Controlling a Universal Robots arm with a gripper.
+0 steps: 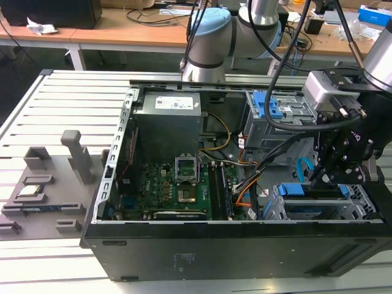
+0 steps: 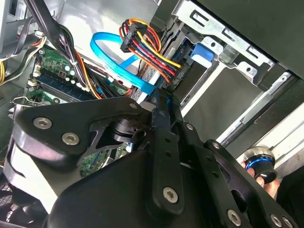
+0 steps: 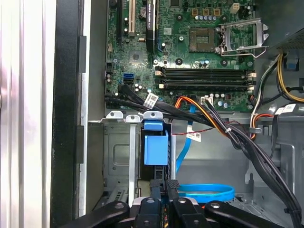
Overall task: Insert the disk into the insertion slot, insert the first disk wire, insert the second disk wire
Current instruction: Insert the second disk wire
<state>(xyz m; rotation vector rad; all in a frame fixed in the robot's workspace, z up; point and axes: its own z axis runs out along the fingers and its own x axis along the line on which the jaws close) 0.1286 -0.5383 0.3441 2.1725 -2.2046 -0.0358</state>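
Observation:
The disk sits inside the insertion slot, a silver perforated cage at the case's front corner on the exterior view's right. Its blue frame shows at the cage mouth. A plug with red, yellow and black wires sits against the disk's end. The second disk wire, a light-blue flat cable, loops and ends right at my fingertips. My gripper hangs over the cage mouth, fingers close together on that cable's dark plug.
A taller grey cage with a blue latch stands behind the slot. Black and orange cable bundles cross between motherboard and cage. The power supply fills the back. A grey fixture lies outside the case on the exterior view's left.

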